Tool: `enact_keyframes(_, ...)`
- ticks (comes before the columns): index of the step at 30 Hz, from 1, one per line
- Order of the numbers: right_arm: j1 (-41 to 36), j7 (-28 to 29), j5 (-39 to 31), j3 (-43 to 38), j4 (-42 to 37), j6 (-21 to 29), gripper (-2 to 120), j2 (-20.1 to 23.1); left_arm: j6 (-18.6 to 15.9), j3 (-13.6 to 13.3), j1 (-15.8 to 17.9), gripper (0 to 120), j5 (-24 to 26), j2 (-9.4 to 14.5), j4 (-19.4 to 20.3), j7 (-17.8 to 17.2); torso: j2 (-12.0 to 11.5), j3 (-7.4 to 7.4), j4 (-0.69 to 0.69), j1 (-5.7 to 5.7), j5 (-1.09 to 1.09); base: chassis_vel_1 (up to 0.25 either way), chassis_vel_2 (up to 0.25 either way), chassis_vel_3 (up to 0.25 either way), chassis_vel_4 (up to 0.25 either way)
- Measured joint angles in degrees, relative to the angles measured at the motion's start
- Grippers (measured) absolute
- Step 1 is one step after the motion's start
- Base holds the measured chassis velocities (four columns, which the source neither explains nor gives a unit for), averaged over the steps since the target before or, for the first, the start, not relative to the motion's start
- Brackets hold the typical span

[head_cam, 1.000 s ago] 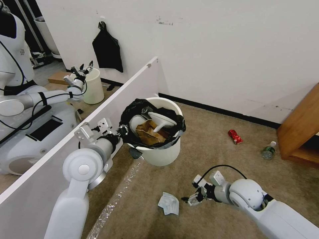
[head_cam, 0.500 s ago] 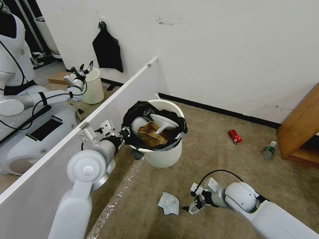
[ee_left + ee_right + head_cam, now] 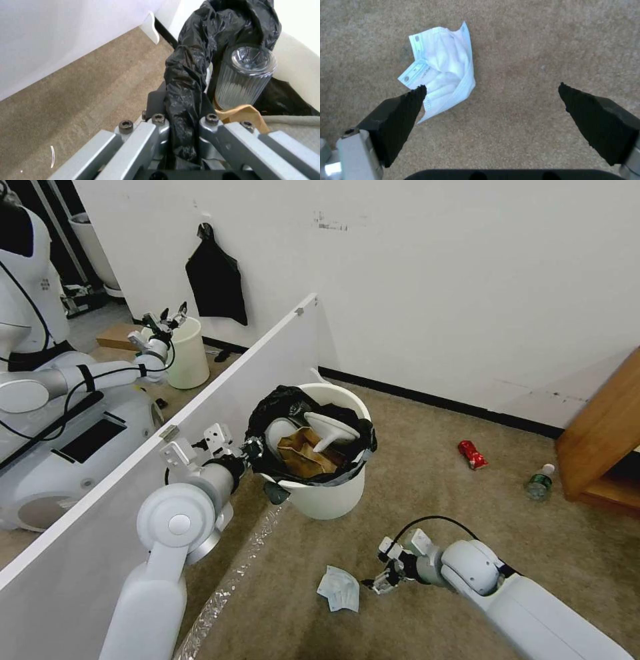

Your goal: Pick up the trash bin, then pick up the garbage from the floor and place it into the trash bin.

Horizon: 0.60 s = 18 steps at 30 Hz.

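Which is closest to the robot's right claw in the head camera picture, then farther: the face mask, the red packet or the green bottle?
From the right gripper:
1. Face mask, just beside it on the carpet.
2. Red packet, farther off toward the wall.
3. Green bottle, farthest, by the wooden cabinet.

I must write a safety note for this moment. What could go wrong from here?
1. The right gripper is open, but the crumpled face mask lies beside one finger, off centre; closing may miss it.
2. The left gripper grips the trash bin only by its bag; it may slip or tilt.
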State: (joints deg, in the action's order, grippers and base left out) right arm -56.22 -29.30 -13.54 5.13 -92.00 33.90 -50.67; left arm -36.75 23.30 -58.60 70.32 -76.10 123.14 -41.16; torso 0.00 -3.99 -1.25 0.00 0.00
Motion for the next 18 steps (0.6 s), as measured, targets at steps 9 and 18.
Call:
enact_keyframes(9,1.5,0.5,-0.8,2.3,1.4,-0.9,100,-0.7,0.1,-0.1,-0.3,5,-0.3,-0.3,-0.2,0.3,0.0,0.0,0.0,0.0,-0.01,0.0,0.0,0.0,0.0)
enact_keyframes(18,3.7,1.3,-0.9,4.4,5.9,-3.6,100,-1.8,0.1,-0.2,-1.1,5,-0.8,-0.5,-0.2,0.7,0.0,0.0,0.0,0.0,0.0,0.0,0.0,0.0,0.0)
